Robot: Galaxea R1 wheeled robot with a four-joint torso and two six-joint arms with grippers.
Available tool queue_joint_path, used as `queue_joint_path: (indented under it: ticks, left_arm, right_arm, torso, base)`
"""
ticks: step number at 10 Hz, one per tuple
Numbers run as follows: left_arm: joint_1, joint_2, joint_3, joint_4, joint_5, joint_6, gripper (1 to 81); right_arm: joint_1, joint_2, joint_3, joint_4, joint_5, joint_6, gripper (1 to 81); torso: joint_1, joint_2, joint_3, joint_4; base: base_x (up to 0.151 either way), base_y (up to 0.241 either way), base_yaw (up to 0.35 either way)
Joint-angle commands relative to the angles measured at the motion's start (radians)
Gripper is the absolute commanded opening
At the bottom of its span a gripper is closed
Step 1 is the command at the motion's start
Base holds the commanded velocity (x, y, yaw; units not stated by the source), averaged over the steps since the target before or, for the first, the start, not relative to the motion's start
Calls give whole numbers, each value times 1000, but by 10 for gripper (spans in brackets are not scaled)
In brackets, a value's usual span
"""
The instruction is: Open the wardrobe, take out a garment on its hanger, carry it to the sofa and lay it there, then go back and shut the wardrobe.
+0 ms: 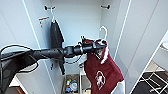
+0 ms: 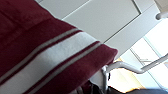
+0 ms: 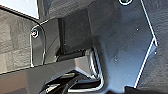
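Dark red jacket (image 1: 105,72) hangs on its white hanger (image 1: 103,31) clamped in your left claw (image 1: 101,46), clear of the open wardrobe (image 1: 82,22) | left wrist: striped jacket (image 2: 50,55) edge, hanger (image 2: 130,66) beside | right wrist: claw state unreadable.

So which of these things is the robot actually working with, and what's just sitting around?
Part of the job: wardrobe, standing open; red jacket; its white hanger; left gripper at the jacket's collar.

Just lying about: dark grey T-shirt on the rail; bottles on the wardrobe floor.
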Motion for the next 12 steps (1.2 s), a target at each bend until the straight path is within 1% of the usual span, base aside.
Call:
queue_joint_path:
  ticks: [1,7,12]
  left_arm:
    - [-178,11,16,-8,-63,10,10]
    - [-175,8,30,-8,-63,10,10]
    - [-147,-1,30,-5,-63,11,10]
  right_arm:
    - [25,4,7,2,-52,-3,811]
    - [24,2,7,2,-52,-3,811]
    - [24,4,7,2,-52,-4,811]
  torso:
    - [0,0,0,0]
    - [-2,0,0,0]
    - [-3,0,0,0]
  base:
    - [-122,0,0]
    - [-126,0,0]
    - [-119,0,0]
